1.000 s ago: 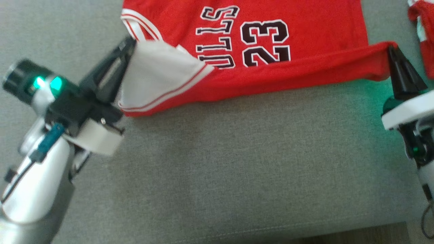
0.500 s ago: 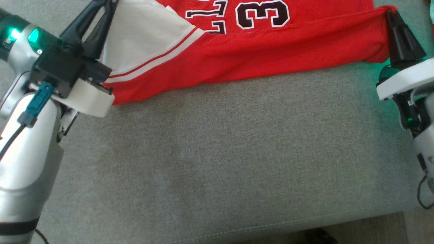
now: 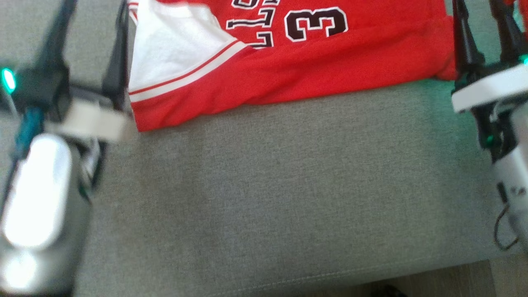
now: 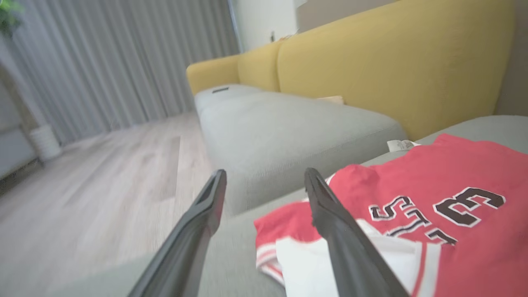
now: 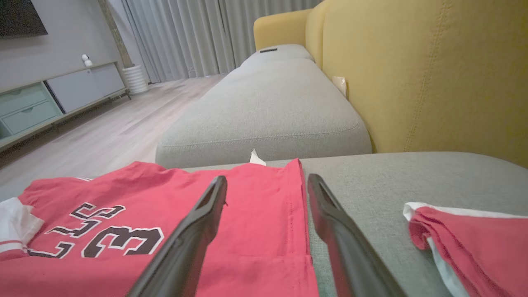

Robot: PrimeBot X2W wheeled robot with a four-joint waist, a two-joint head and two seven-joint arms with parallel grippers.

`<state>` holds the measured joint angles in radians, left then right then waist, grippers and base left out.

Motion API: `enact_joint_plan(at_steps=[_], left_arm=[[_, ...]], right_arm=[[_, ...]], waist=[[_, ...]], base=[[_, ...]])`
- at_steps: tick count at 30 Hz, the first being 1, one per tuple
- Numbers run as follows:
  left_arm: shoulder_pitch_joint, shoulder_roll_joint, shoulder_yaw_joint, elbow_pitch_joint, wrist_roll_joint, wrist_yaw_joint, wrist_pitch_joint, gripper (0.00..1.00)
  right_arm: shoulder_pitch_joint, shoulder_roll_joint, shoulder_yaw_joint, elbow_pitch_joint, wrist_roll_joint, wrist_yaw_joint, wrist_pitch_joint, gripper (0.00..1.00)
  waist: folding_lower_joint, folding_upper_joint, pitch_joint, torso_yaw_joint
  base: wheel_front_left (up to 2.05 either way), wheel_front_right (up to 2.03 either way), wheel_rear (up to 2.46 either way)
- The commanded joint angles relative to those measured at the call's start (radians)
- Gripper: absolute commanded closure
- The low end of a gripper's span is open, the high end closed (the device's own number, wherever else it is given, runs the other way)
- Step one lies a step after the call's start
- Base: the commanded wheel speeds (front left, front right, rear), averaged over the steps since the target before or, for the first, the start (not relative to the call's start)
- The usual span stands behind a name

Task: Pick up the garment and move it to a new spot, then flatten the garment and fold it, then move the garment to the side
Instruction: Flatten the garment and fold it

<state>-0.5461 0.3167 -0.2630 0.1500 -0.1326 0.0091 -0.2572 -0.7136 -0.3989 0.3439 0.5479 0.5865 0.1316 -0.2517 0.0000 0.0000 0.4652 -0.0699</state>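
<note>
The garment (image 3: 330,70) is a red jersey with black-and-white lettering, lying folded over on the grey sofa cushion (image 3: 268,198), with its white inner side (image 3: 165,53) showing at the left. My left gripper (image 3: 93,24) is open beside the jersey's left edge, holding nothing. In the left wrist view the left gripper (image 4: 265,175) has the garment (image 4: 445,231) just beyond one finger. My right gripper (image 3: 482,24) is open at the jersey's right edge. In the right wrist view the right gripper (image 5: 267,179) straddles the side hem of the garment (image 5: 255,231), which lies flat.
A second red-and-white garment (image 5: 474,239) lies on the cushion to the right. The yellow sofa back (image 5: 412,74) rises behind. Another grey cushion (image 5: 264,111) continues beyond. The cushion's front edge (image 3: 288,280) runs along the bottom, and wooden floor (image 4: 103,185) lies past it.
Both grippers have opened and let go of the jersey's corners. The folded-over edge, lifted and stretched before, now rests on the cushion. The head camera shifted during this.
</note>
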Motion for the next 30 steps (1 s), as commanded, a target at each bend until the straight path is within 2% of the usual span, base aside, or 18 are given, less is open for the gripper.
enact_joint_plan(at_steps=[1, 5, 9, 12, 19, 20, 22, 23, 24, 25, 30], left_arm=[[0.041, 0.011, 0.038, -0.022, -0.016, 0.005, -0.005, 0.00], [0.193, -0.068, 0.065, 0.018, -0.093, 0.016, -0.005, 0.00], [0.254, -0.127, 0.084, 0.075, -0.138, 0.028, -0.005, 0.00], [0.251, -0.141, 0.102, 0.130, -0.149, 0.036, -0.005, 0.00], [0.221, -0.150, 0.083, 0.258, -0.165, 0.023, 0.042, 0.00], [0.220, -0.152, 0.080, 0.265, -0.167, 0.021, 0.047, 0.07], [0.221, -0.155, 0.071, 0.275, -0.172, 0.012, 0.057, 0.53], [0.220, -0.155, 0.065, 0.278, -0.172, 0.007, 0.061, 0.61], [0.219, -0.154, 0.058, 0.280, -0.172, 0.000, 0.065, 0.77], [0.218, -0.152, 0.052, 0.283, -0.171, -0.005, 0.069, 1.00], [0.210, -0.140, 0.041, 0.269, -0.171, -0.018, 0.076, 1.00]], right_arm=[[0.054, 0.002, 0.002, -0.026, -0.008, -0.001, -0.010, 0.00], [0.130, 0.020, -0.025, -0.071, -0.027, -0.001, -0.010, 0.00], [0.175, 0.033, -0.047, -0.086, -0.035, -0.001, -0.010, 0.00], [0.187, 0.042, -0.048, -0.086, -0.038, -0.001, -0.010, 0.00], [0.184, 0.051, -0.049, -0.071, -0.033, -0.001, -0.010, 0.00], [0.183, 0.051, -0.050, -0.067, -0.033, -0.001, -0.010, 0.00], [0.179, 0.054, -0.050, -0.058, -0.032, -0.001, -0.010, 0.00], [0.178, 0.055, -0.050, -0.051, -0.032, -0.001, -0.010, 0.00], [0.176, 0.058, -0.048, -0.043, -0.031, -0.001, -0.010, 0.00], [0.174, 0.060, -0.045, -0.031, -0.028, -0.001, -0.010, 0.00], [0.142, 0.074, -0.024, 0.058, 0.005, -0.001, 0.019, 0.00]], waist=[[0.0000, 0.0000, -0.012, -0.003], [0.0000, 0.0000, -0.037, -0.003], [0.0000, 0.0000, -0.054, -0.001], [0.0000, 0.0000, -0.059, -0.006], [0.0000, 0.0000, -0.063, -0.020], [0.0000, 0.0000, -0.064, -0.021], [0.0000, 0.0000, -0.066, -0.020], [0.0000, 0.0000, -0.067, -0.019], [0.0000, 0.0000, -0.068, -0.017], [0.0000, 0.0000, -0.070, -0.016], [0.0000, 0.0000, -0.077, -0.006]], base=[[0.00, 0.00, 0.00], [0.00, 0.00, 0.00], [0.00, 0.00, 0.00], [0.00, 0.00, 0.00], [0.00, 0.00, 0.00], [0.00, 0.00, 0.00], [0.00, 0.00, 0.00], [0.00, 0.00, 0.00], [0.00, 0.00, 0.00], [0.00, 0.00, 0.00], [0.00, 0.00, 0.00]])
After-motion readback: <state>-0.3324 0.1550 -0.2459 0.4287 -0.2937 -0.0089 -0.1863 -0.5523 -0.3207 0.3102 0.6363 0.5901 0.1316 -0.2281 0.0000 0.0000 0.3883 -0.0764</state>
